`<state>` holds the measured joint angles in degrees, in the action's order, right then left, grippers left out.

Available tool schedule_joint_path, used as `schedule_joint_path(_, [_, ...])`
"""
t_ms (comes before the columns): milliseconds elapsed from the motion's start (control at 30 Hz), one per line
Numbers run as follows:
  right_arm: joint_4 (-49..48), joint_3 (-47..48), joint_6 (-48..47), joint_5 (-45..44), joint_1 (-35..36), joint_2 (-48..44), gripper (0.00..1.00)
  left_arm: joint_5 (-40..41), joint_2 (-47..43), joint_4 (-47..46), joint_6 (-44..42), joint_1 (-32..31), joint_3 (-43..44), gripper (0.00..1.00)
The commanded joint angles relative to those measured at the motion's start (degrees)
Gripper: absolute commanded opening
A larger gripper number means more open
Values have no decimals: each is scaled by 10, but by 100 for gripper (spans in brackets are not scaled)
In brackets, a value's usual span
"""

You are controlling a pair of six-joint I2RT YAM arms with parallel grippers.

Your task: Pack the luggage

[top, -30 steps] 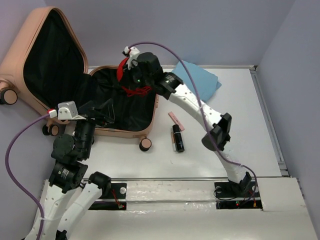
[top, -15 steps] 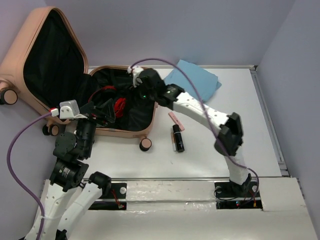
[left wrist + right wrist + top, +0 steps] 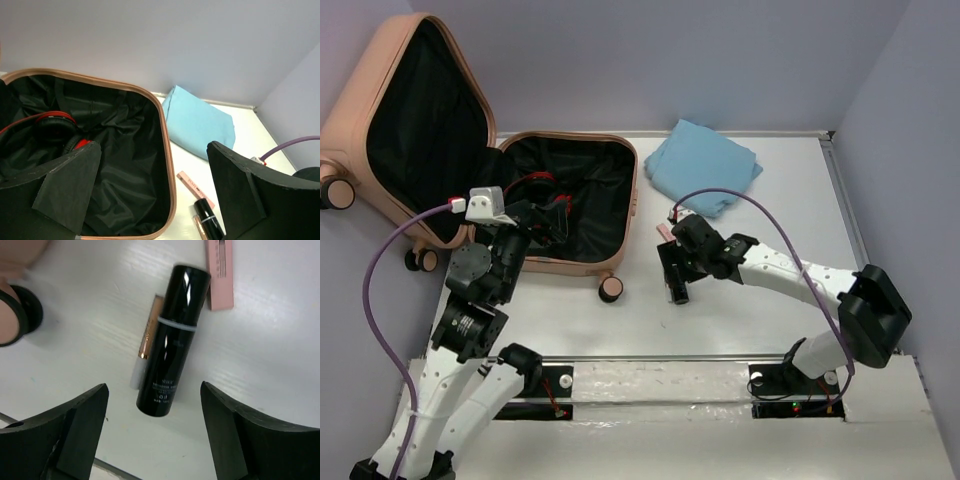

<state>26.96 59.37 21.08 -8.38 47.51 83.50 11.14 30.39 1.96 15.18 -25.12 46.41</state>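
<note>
leaving headphones (image 3: 54, 125) in luggage (image 3: 633, 205), right jaws now spread over black tube (image 3: 172, 340).

Robotics test bench: a white tabletop (image 3: 770, 320) is boxed in by plain lavender panels (image 3: 740, 60) from 9 to 3 o'clock. A left arm (image 3: 440, 400) and right arm (image 3: 790, 270) are bolted to a mounting plate (image 3: 660, 385) at 6 o'clock, trailing purple cables (image 3: 367, 310).

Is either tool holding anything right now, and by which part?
Nothing is held. The left tool is open above the luggage; the right tool is open over the black bottle, not gripping it.
</note>
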Motion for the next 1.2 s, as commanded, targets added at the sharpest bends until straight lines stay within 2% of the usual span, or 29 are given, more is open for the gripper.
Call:
schedule_joint_path(0, [-34,-28,68,9,4,-7,78,-39,33,-33,2,0,3,99])
schedule_joint_path(300, [-105,-68,95,-16,4,74,54,-57,57,-28,2,0,4,99])
schedule_joint_path(533, [-108,-66,94,-53,-1,102,48,-60,58,-28,2,0,4,99])
schedule_joint_path(600, [-107,-66,94,-58,-1,100,43,-61,59,-28,2,0,4,99])
schedule_joint_path(667, [-104,-67,94,-59,-1,86,30,-63,58,-28,2,0,5,99])
schedule_joint_path(800, [-84,-56,78,-45,-1,23,24,-65,58,-28,3,0,5,99])
schedule_joint_path(900, [-85,-23,62,-6,-1,-33,22,-67,59,-27,3,0,6,99])
schedule_joint_path(967, [-94,27,44,15,-1,-38,21,-68,59,-27,4,0,7,99])
schedule_joint_path(1100, [-125,161,6,56,-1,36,19,-65,56,-27,3,2,6,99])
schedule_joint_path(1167, [-142,216,7,71,-1,107,18,-57,55,-26,2,3,5,99])
